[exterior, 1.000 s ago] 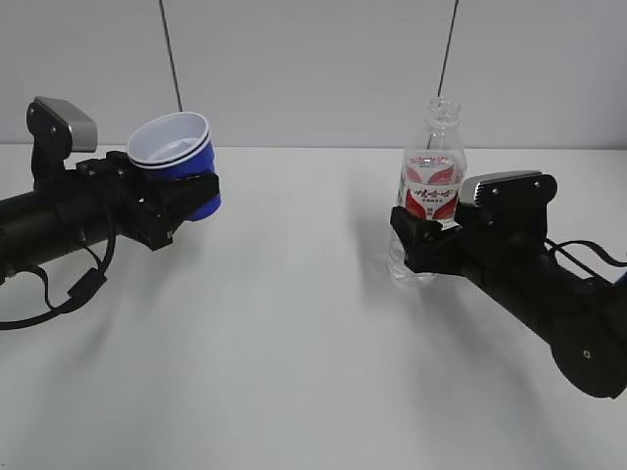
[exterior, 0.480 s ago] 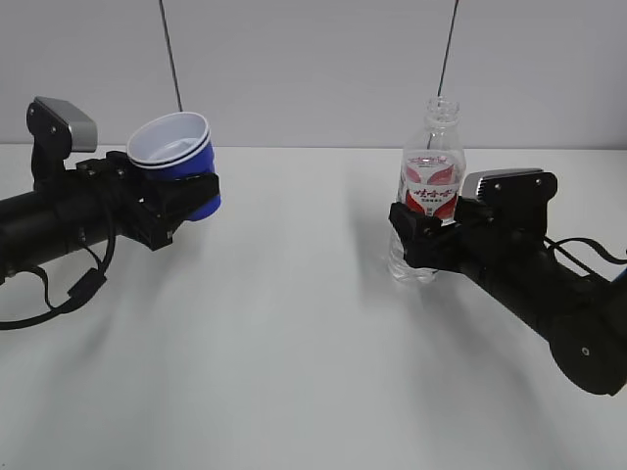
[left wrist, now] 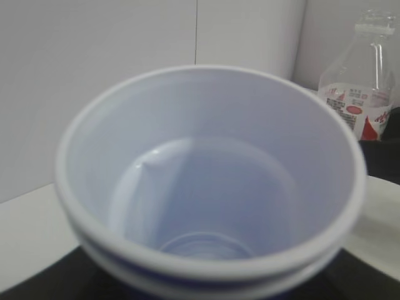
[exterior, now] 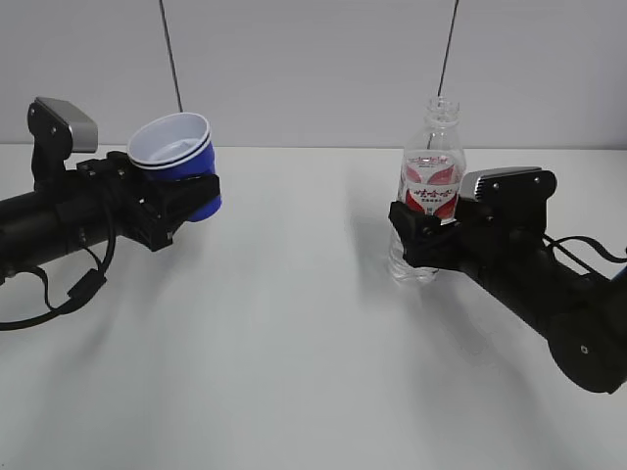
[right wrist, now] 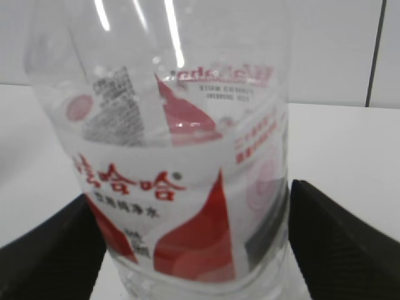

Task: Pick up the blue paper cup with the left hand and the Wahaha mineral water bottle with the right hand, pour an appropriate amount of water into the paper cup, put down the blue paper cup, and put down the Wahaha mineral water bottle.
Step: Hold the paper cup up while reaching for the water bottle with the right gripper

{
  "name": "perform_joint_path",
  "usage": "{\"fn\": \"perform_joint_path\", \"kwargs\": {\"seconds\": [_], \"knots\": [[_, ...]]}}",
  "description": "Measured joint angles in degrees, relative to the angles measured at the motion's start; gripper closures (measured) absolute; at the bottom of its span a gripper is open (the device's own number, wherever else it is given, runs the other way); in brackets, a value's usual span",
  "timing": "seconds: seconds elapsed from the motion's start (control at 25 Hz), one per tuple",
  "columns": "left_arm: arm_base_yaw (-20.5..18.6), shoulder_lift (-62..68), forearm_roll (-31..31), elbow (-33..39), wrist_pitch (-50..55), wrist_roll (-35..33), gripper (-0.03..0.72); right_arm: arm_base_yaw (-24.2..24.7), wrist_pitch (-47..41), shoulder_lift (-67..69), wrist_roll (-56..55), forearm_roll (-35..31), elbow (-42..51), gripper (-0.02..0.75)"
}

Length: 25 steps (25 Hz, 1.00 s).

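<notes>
The left hand's pincer holds the small blue paper cup with its white inside off the white desk, tilted leftward. The right hand's pincer is closing on the clear ribbed Wahaha mineral water bottle, apparently standing at right. I judge grasping nearly done; next comes lifting the bottle toward the cup.

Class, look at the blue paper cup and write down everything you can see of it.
The blue paper cup is small and tapered, blue outside, white inside, with a doubled white rim. It looks empty. The left gripper holds it by the lower part above the white table, tilted, its mouth towards the camera. Nothing else touches it.
</notes>
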State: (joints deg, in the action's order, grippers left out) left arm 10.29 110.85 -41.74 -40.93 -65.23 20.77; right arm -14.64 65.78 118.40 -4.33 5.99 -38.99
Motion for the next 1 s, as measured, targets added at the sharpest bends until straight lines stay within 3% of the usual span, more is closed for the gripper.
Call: {"fn": "perform_joint_path", "kwargs": {"seconds": [0.32, 0.64, 1.0], "knots": [[0.0, 0.0, -0.05, 0.0, 0.0, 0.0, 0.251, 0.0, -0.24, 0.38, 0.13, 0.33, -0.63, 0.098], [0.0, 0.0, -0.18, 0.0, -0.09, 0.0, 0.251, 0.0, 0.84, 1.15, 0.37, 1.96, -0.76, 0.194], [0.0, 0.0, -0.18, 0.0, -0.09, 0.0, 0.251, 0.0, 1.21, 1.5, 0.48, 2.15, -0.76, 0.223]]}}
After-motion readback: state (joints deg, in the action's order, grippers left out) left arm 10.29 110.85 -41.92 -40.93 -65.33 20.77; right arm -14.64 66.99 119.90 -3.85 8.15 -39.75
